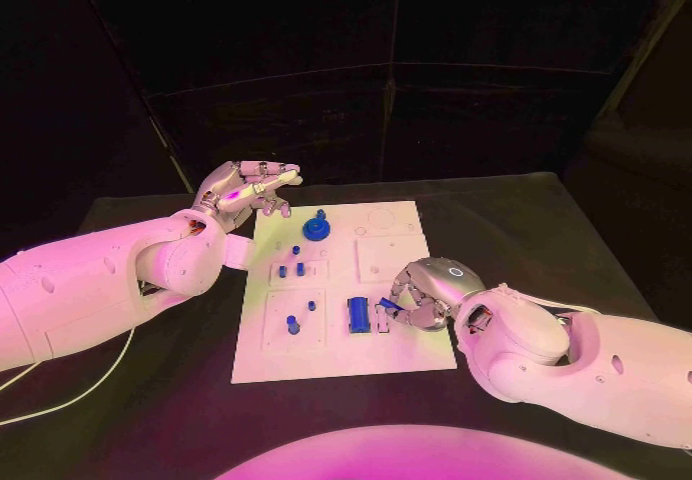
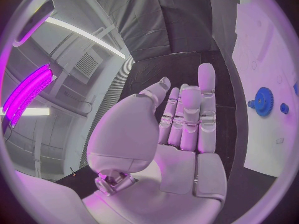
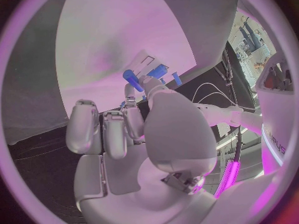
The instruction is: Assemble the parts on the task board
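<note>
The white board [image 1: 389, 352] is laid flat in the middle of the black table [image 1: 548, 230], presumably so that both arms can reach its sockets from either side. The right hand [image 1: 420, 296] is seen lowered onto the board's near right part, its fingers [image 3: 106, 129] curled downward; a small blue piece [image 3: 132, 78] appears pinched at the tips of the thumb and a finger, with another blue piece [image 3: 158, 70] just beyond it, though contact is partly hidden by the hand itself. A long blue block [image 1: 356, 315] lies just beside those fingertips, toward the board's middle. It is judged that the pinched piece is being brought to or seated in a socket there. The left hand [image 1: 248, 187] is held raised off the board's far left corner, apparently parked clear of the work; its fingers [image 2: 206, 117] are extended, close together and nothing is held or touched. A blue gear [image 2: 264, 101] stands on the board a little way off from those fingertips, and small blue pegs [image 1: 291, 269] stand further in. Care with alignment will be called for, as the piece is largely concealed by the fingers
</note>
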